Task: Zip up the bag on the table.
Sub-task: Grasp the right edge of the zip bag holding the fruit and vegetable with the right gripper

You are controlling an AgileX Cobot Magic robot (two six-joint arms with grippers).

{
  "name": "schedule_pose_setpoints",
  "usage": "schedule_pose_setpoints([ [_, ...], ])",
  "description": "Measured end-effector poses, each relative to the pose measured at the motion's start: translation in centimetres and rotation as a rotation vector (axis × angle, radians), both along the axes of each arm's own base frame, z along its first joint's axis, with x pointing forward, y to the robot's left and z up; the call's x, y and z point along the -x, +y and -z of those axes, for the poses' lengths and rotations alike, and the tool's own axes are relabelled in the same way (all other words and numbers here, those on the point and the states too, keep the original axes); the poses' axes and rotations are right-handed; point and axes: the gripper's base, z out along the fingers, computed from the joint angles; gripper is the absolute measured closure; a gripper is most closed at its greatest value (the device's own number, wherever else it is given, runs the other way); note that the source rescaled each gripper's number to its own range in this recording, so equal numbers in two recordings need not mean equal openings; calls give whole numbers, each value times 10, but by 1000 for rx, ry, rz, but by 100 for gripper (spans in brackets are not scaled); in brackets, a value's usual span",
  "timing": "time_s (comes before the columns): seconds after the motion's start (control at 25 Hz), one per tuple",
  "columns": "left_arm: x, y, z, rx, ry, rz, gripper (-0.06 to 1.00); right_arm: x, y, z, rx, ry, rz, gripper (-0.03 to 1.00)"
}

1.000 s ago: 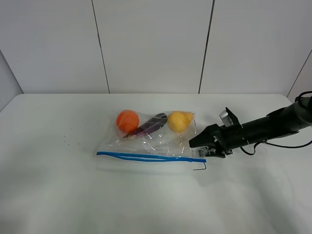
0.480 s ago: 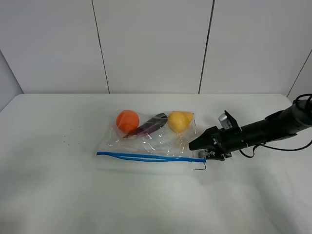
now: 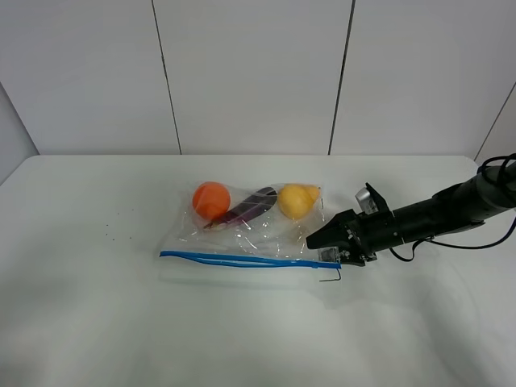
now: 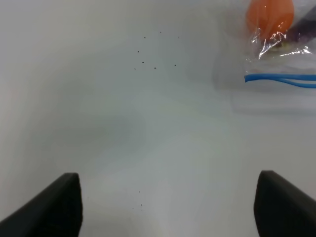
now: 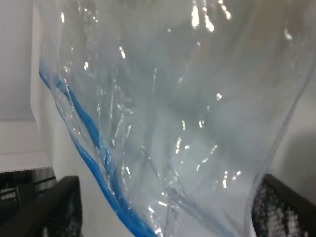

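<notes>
The clear bag [image 3: 250, 230] lies mid-table [image 3: 97, 322], holding an orange, a purple vegetable and a yellow fruit. Its blue zipper strip [image 3: 242, 259] runs along the near edge. My right gripper [image 3: 321, 247] is at the bag's right end, open, with the crinkly plastic [image 5: 173, 108] and blue strip [image 5: 94, 148] between its fingertips [image 5: 59, 207]. My left gripper [image 4: 170, 207] is open and empty over bare table, well to the left of the bag [image 4: 276, 44]. It is out of the exterior high view.
A small black bent mark [image 3: 330, 276] lies just in front of the bag's right corner. Tiny dark specks [image 3: 113, 230] dot the table on the left. A white panelled wall stands behind the table.
My right gripper has moved a little to the left, further onto the bag's right end. The bag has not visibly moved.
</notes>
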Motion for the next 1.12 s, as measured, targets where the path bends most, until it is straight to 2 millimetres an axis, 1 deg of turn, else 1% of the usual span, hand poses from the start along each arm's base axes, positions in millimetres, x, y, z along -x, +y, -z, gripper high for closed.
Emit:
schedule_pose_setpoints([
  [0.08, 0, 0, 0, 0, 0, 0, 2, 0, -1, 0, 0, 0, 3, 19],
  [0.16, 0, 0, 0, 0, 0, 0, 2, -1, -3, 0, 0, -1, 8, 23],
  [0.36, 0, 0, 0, 0, 0, 0, 2, -1, -3, 0, 1, -1, 8, 40],
  [0.56, 0, 0, 0, 0, 0, 0, 2, -1, -3, 0, 2, -1, 9, 65],
  [0.64, 0, 0, 0, 0, 0, 0, 2, -1, -3, 0, 2, -1, 9, 70],
  [0.8, 0, 0, 0, 0, 0, 0, 2, -1, -3, 0, 3, -1, 7, 73],
  [1.12, 0, 0, 0, 0, 0, 0, 2, 0, -3, 1, 9, 3, -1, 73],
])
